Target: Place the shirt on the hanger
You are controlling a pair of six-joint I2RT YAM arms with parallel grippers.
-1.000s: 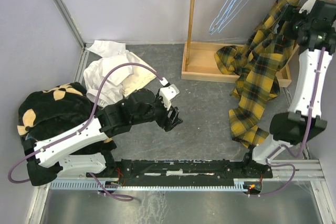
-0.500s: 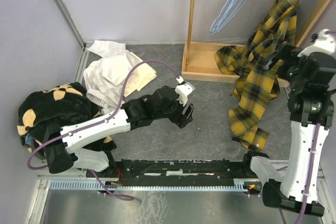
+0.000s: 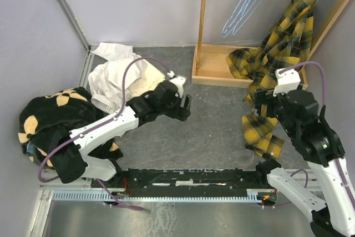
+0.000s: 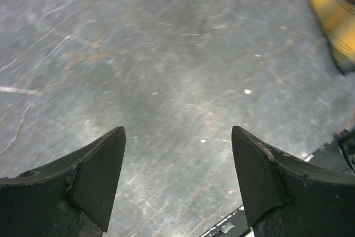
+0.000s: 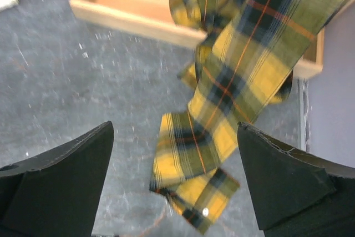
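The yellow and black plaid shirt point(image 3: 285, 37) hangs from the top right corner. It drapes over the wooden tray's edge down to the floor. A light-blue wire shows at its collar. Several light-blue hangers point(image 3: 244, 4) hang bare on the rack to its left. My right gripper point(image 3: 259, 102) is open and empty above the shirt's lower end point(image 5: 216, 120), which lies between the fingers point(image 5: 175, 181) in the right wrist view. My left gripper point(image 3: 186, 108) is open and empty over the bare grey floor point(image 4: 177, 181). A corner of the shirt point(image 4: 333, 15) shows in the left wrist view.
A wooden tray point(image 3: 213, 73) with an upright post point(image 3: 202, 9) stands at the back. A white garment point(image 3: 119, 79) and a black fleece with tan patches point(image 3: 55, 117) lie at the left. Grey walls close in on the left, back and right.
My right arm has come down from the shirt's collar at the top right to well above its lower end. My left gripper swung right, then back left.
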